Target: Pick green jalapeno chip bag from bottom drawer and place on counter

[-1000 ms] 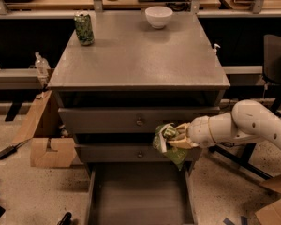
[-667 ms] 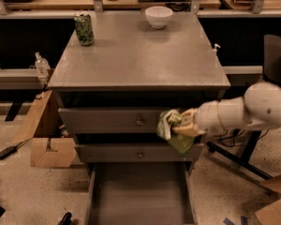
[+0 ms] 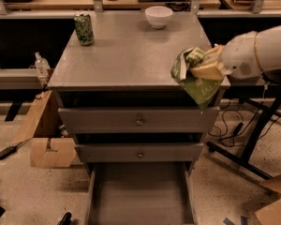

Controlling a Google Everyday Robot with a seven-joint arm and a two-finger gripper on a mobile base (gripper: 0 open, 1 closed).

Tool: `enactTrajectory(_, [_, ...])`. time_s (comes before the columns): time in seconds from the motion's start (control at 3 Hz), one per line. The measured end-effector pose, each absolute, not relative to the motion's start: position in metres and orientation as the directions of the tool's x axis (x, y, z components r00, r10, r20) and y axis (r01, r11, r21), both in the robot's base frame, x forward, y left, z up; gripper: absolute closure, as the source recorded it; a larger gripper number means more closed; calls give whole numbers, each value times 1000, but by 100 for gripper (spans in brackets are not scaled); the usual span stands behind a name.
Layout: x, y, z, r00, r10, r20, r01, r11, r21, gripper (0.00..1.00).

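Observation:
My gripper [image 3: 203, 68] comes in from the right on a white arm and is shut on the green jalapeno chip bag [image 3: 193, 80]. The crinkled bag hangs from the fingers at the front right corner of the counter [image 3: 126, 55], partly over its edge and at about its height. The bottom drawer [image 3: 139, 191] stands pulled out below, its flat grey floor bare. The two shallower drawers with round knobs above it are closed.
A green patterned drink can [image 3: 84, 28] stands at the counter's back left. A white bowl [image 3: 158, 16] sits at the back middle. A cardboard box [image 3: 47, 135] lies on the floor at the left. A black stand's legs [image 3: 246, 149] are on the right.
My gripper has lifted the chip bag from in front of the upper drawers up to the counter's front right corner. The drawers have not moved.

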State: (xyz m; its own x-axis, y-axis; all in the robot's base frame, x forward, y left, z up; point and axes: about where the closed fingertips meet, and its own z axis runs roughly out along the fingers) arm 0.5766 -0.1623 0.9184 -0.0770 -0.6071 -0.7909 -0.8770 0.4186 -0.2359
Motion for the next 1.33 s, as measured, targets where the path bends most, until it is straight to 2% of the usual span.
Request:
enactTrajectory(0.33, [610,-167,974,-15,-608,-794,-828,453,-331,100])
enactTrajectory(1.0, [702,-158,1029,136,-616,-776,-756,442,-484,100])
enactTrajectory(1.33, [716,-161,1033,165,-605,-779,-743,443,-501,100])
